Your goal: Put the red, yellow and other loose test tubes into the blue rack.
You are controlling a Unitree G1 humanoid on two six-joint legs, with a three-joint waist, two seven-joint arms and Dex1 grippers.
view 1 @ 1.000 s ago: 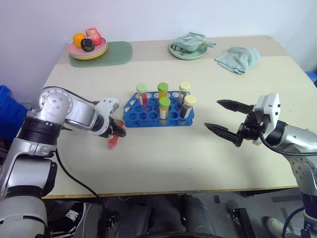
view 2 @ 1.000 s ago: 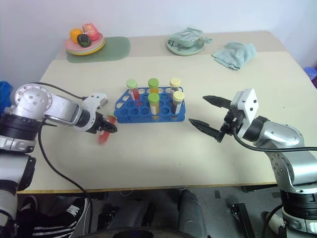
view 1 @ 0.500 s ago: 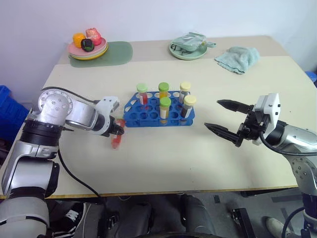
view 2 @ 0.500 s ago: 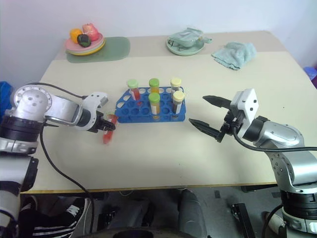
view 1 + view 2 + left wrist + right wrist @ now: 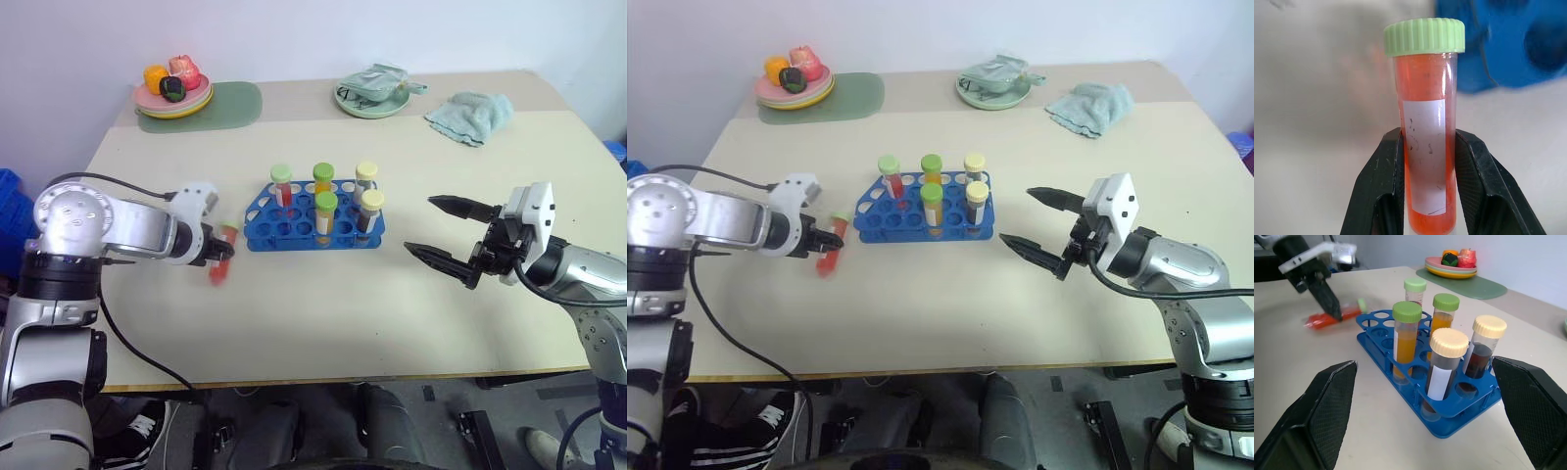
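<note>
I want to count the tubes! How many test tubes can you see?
6. Five plastic capped test tubes stand in the blue plastic rack: three in the back row, two in the front. One red green-capped tube is held by the left pincer beside the rack.

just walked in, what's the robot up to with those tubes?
It is loading test tubes into the blue rack, where five capped tubes already stand. The left gripper is shut on a red tube with a green cap, held off the table just left of the rack and not yet over a hole. The right gripper hangs open to the rack's right, holding nothing.
</note>
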